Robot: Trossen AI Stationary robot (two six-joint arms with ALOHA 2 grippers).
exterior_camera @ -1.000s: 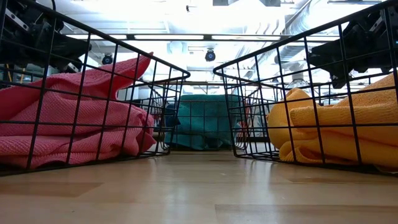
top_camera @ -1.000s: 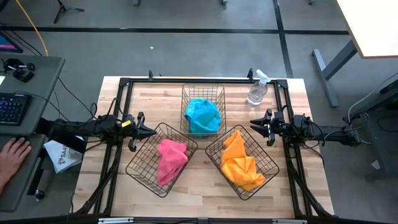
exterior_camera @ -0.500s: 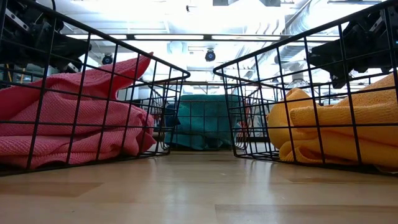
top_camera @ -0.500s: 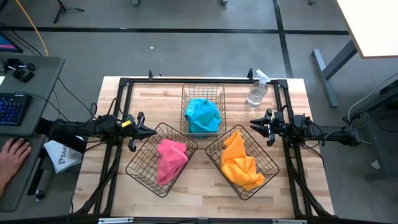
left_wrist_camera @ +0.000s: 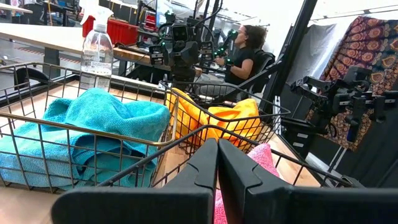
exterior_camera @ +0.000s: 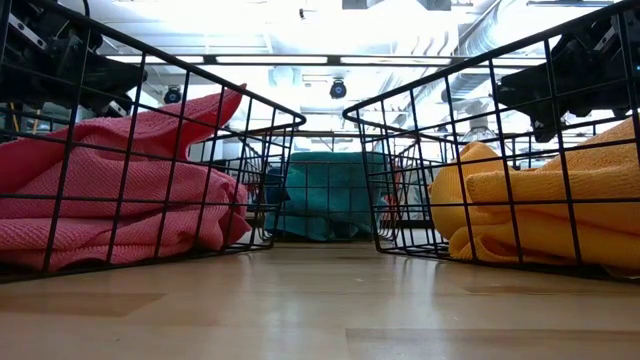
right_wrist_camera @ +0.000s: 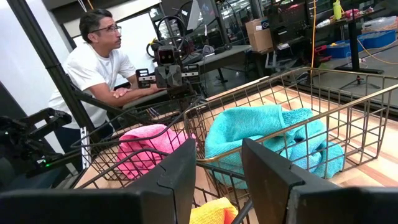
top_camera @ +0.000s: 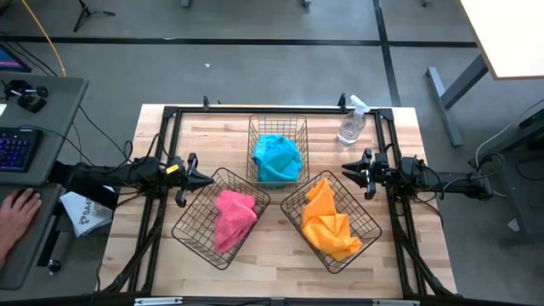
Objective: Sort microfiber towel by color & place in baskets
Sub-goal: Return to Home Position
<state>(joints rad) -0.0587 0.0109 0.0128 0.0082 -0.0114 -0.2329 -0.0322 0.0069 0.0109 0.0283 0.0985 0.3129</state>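
Observation:
Three black wire mesh baskets stand on the wooden table. Pink towels (top_camera: 232, 218) lie in the near-left basket (top_camera: 191, 234), turquoise towels (top_camera: 277, 157) in the far middle basket (top_camera: 255, 127), and yellow-orange towels (top_camera: 325, 223) in the near-right basket (top_camera: 367, 223). My left gripper (top_camera: 204, 178) hovers by the pink basket's left far corner; in the left wrist view its fingers (left_wrist_camera: 217, 144) are shut and hold nothing. My right gripper (top_camera: 347, 169) hovers by the yellow basket's right far corner, open (right_wrist_camera: 217, 152) and empty.
A clear spray bottle (top_camera: 350, 126) stands at the table's far right corner. Black frame bars (top_camera: 272, 110) run along the far, left and right edges. A person's hand (top_camera: 17, 208) rests on a desk to the left, off the table. Bare wood (top_camera: 272, 272) shows between the baskets and the near edge.

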